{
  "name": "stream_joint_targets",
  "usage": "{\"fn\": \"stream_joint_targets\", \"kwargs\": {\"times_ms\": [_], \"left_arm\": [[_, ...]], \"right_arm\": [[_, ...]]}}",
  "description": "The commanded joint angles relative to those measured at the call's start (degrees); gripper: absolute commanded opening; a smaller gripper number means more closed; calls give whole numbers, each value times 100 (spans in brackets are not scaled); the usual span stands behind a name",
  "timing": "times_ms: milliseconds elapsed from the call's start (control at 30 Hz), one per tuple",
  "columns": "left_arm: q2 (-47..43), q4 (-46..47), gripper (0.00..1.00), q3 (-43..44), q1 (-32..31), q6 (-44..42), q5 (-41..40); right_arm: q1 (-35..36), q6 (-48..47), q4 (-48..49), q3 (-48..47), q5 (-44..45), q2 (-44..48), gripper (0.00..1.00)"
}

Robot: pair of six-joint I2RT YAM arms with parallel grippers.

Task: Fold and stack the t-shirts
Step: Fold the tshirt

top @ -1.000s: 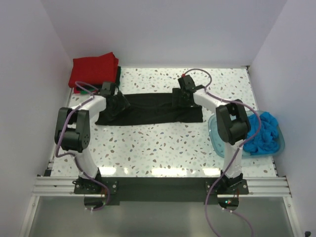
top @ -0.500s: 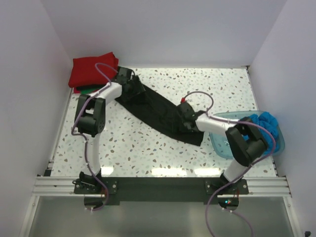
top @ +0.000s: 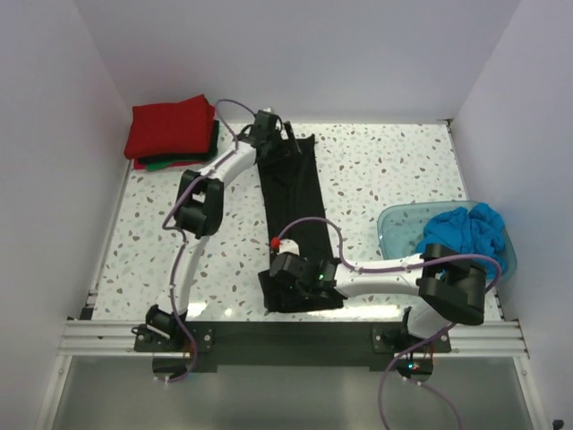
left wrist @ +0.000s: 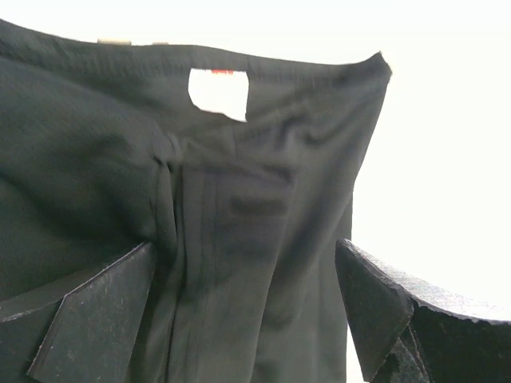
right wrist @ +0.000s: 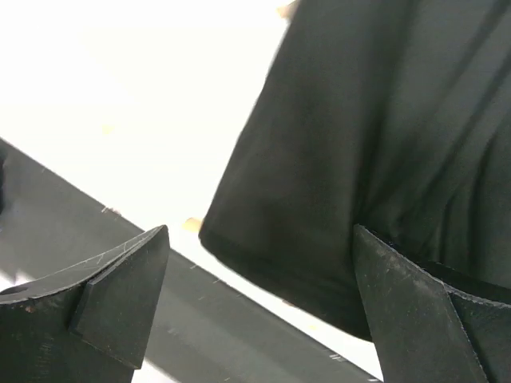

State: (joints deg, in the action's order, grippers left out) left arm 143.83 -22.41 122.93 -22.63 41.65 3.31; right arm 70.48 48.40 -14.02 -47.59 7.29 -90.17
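Observation:
The black t-shirt (top: 295, 206) lies as a long narrow strip running from the far side of the table to its near edge. My left gripper (top: 285, 145) is open over the far end; in the left wrist view (left wrist: 243, 319) black fabric (left wrist: 255, 199) with a white neck label (left wrist: 217, 92) lies between the spread fingers. My right gripper (top: 288, 285) is open over the near end; in the right wrist view (right wrist: 259, 295) the shirt's corner (right wrist: 359, 120) lies beside the table edge. A folded red t-shirt (top: 170, 130) sits on a green one (top: 166, 164) at the far left.
A translucent blue tub (top: 394, 251) at the right edge holds a crumpled bright blue t-shirt (top: 470, 233). The dark aluminium rail (top: 286, 336) runs along the near edge, just under my right gripper, and shows in the right wrist view (right wrist: 48, 207). White walls close in three sides.
The black shirt has swung from lying crosswise to lying lengthwise. My left gripper went to the far side, my right gripper came to the near edge, away from the tub.

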Motion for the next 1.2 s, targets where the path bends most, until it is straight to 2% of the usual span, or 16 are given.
{"fn": "stream_joint_targets", "kwargs": {"times_ms": [0, 167, 267, 467, 600, 700, 833, 967, 1067, 1100, 1167], "left_arm": [[760, -475, 100, 239, 57, 369, -180], [980, 8, 100, 354, 57, 958, -419], [1033, 412, 100, 345, 48, 1090, -366], [981, 1301, 100, 345, 48, 995, 748], [586, 1275, 100, 371, -4, 696, 934], [-46, 704, 100, 381, -92, 327, 803], [-1187, 450, 100, 82, -162, 28, 794], [-1998, 273, 100, -199, -224, -227, 758], [-2534, -542, 100, -427, -276, -507, 803], [-2979, -893, 100, -959, -303, -500, 394], [-3578, -801, 100, -1917, -321, -517, 345]], "right_arm": [[370, 495, -365, 101, -957, -150, 98], [607, -15, -312, -31, -1081, 517, 99], [607, -120, -881, -301, -573, 834, 99], [590, -60, -2638, -997, 1334, 1518, 99], [327, 134, -2764, -866, 1653, 2010, 98], [107, 204, -2833, -611, 1934, 2284, 99], [-314, 415, -3141, -383, 2128, 2556, 99], [-482, 565, -3036, -5, 2031, 2908, 99], [-526, 776, -3255, 205, 2118, 3084, 99], [-535, 863, -3291, 285, 2119, 3137, 99], [-544, 978, -3291, 522, 2075, 3286, 99]]}}
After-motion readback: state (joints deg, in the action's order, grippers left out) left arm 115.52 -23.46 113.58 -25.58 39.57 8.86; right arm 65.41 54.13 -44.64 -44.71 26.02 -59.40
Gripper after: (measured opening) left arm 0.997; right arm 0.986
